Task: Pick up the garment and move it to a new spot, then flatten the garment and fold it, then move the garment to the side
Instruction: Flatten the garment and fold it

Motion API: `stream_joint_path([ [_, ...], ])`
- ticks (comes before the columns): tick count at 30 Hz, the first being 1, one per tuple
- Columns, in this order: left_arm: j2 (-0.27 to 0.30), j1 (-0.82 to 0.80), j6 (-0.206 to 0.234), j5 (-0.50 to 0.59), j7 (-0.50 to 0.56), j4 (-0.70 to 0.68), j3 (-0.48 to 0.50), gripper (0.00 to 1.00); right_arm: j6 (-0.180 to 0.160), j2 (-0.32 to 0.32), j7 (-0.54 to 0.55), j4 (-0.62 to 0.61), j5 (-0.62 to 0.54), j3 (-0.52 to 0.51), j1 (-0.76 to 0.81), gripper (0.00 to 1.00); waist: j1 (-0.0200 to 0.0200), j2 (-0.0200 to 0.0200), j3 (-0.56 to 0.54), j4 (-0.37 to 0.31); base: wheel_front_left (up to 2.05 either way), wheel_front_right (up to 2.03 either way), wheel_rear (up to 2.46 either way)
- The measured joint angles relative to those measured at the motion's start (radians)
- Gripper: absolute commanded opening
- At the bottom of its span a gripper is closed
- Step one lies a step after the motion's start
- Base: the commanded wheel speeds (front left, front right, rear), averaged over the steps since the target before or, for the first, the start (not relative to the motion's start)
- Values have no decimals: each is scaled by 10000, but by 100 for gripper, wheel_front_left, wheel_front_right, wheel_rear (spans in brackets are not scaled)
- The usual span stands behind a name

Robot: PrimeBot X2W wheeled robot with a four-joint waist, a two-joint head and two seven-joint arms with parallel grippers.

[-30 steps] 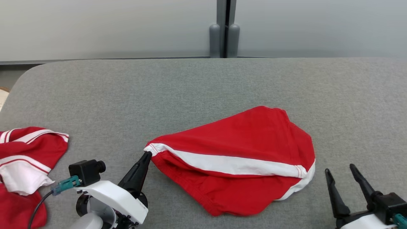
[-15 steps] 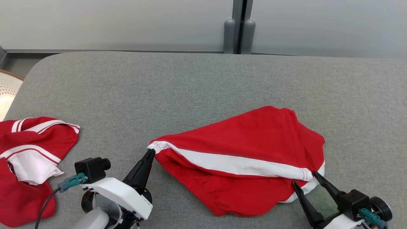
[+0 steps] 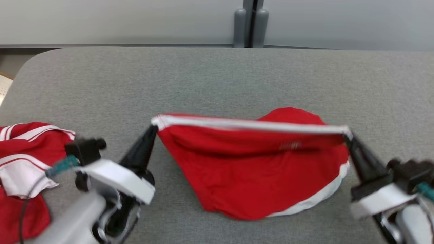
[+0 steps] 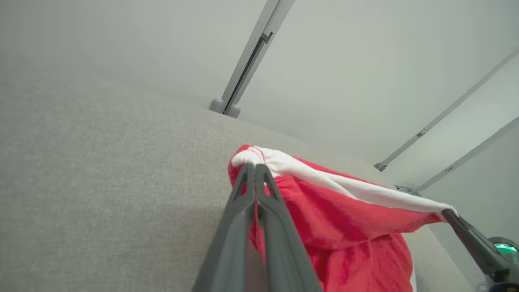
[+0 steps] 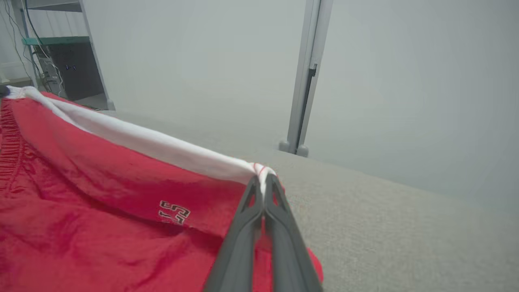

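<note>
The garment [image 3: 251, 169] is a pair of red shorts with a white side stripe, hanging stretched above the grey padded table [image 3: 217, 78]. My left gripper [image 3: 153, 128] is shut on the stripe's left end, seen close up as the garment [image 4: 344, 219] pinched by my left gripper [image 4: 254, 167]. My right gripper [image 3: 346, 135] is shut on the stripe's right end; in the right wrist view the garment [image 5: 101, 194] is clamped by my right gripper [image 5: 262, 179]. The white stripe runs taut between both grips. The lower hem still rests on the table.
A second red and white garment [image 3: 23, 166] lies crumpled at the table's left edge. A grey wall with a vertical post [image 3: 249, 23] stands behind the table. A pale round object [image 3: 4, 88] sits beyond the left corner.
My right gripper reached the stripe's right end and shut on it. Both grippers rose, lifting the stripe off the table and pulling it straight. The head camera also shifted.
</note>
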Motion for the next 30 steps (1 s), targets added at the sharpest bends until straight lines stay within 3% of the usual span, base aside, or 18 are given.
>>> stream_joint_path([
  [5,460,-1894,-13,552,529,-474,207,0,0,-554,-2,-449,-612,-842,-1983,0,0,0,307,-394,0,0,0],
  [8,420,-4282,-161,1360,941,-255,268,0,0,-965,-2,-148,-1135,-1014,-4419,0,0,0,769,-656,0,0,0],
  [13,-203,-7517,-428,2656,880,1087,188,0,0,-1499,-2,518,-1896,-817,-7519,0,-1,0,1564,-934,0,0,0],
  [18,-715,-10099,-838,3847,48,2211,104,0,0,-1716,-2,445,-2382,-1122,-9698,0,0,0,2346,-1259,0,0,0],
  [24,-1118,-10883,-1354,4704,-546,2794,-35,0,0,-2132,-2,-59,-2780,-1183,-10081,0,0,0,3037,-1533,0,0,0],
  [30,-1164,-8894,-1565,5344,-591,2034,176,0,0,-2648,-2,-759,-2541,-1068,-7241,0,0,0,3274,-1352,0,0,0],
])
